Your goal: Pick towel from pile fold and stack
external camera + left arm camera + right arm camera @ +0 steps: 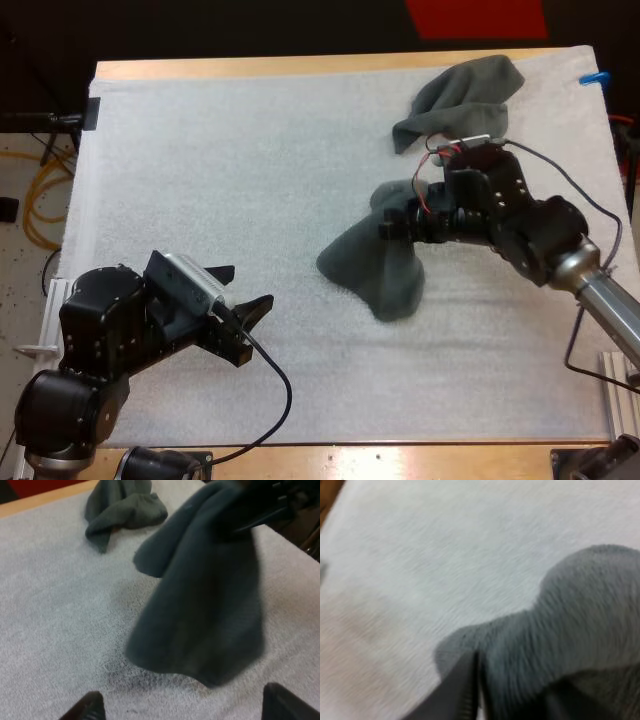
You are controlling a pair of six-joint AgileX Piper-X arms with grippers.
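Grey-green towel (375,270) is hanging off my right fingers (464,685) over the middle of the mat (250,180), its low end drooping toward the surface; whether it is brushing the mat I cannot tell. So the pick is done, I'm judging. The fold and the stack are both ahead, and I'm seeing no folded stack on the tabletop (300,65). The pile (460,95), one crumpled towel by the look of it, is lying at the far right of the mat, just beyond the right arm.

Right fingers are pinching the towel near its upper edge, pressing on the cloth from both sides. Left fingers (255,308) are standing wide apart, holding nothing. They are hovering high over bare mat at the near left, pointing toward the hanging towel and well apart from it. As I'm reading it, the towel is needing to go down flat before any fold.
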